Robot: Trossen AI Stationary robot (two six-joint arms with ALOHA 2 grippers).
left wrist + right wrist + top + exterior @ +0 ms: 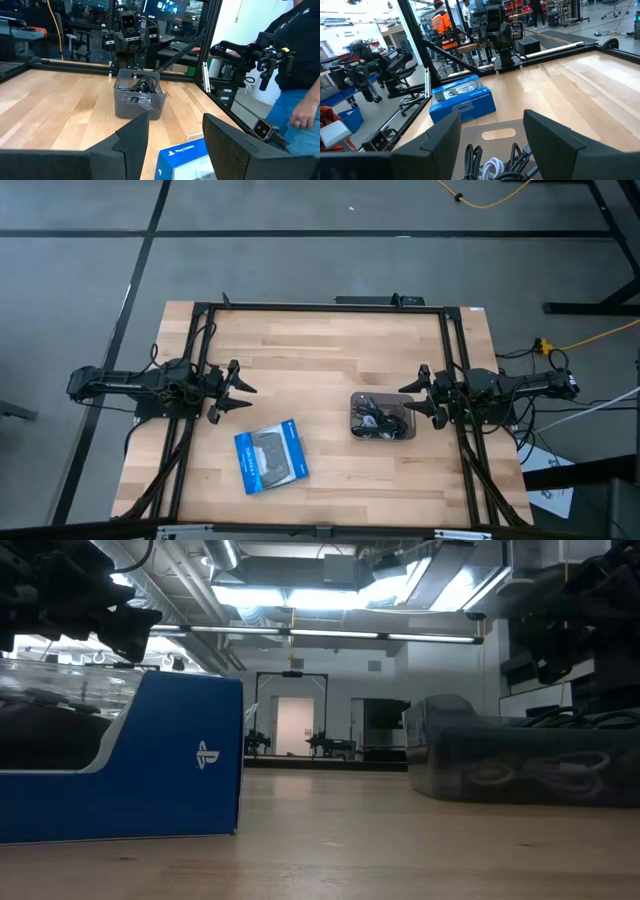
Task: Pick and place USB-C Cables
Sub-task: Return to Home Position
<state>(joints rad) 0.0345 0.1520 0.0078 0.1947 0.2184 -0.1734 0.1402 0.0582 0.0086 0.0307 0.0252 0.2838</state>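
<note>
Several black and silvery-grey USB-C cables (378, 418) lie coiled in a small translucent grey bin (383, 432) at the table's right middle; they also show in the left wrist view (142, 84) and the right wrist view (492, 165). My right gripper (418, 396) is open, just right of the bin and above it, touching nothing. My left gripper (238, 390) is open and empty at the table's left, above the table. A flat blue-and-grey package (270, 456) lies flat on the table near the front.
The black frame rails (320, 308) run along the table's far, left and right sides. Bare wood (320, 360) lies between the two grippers. A person (295, 75) stands beyond the table's near side in the left wrist view. A yellow cord (590, 335) lies on the floor.
</note>
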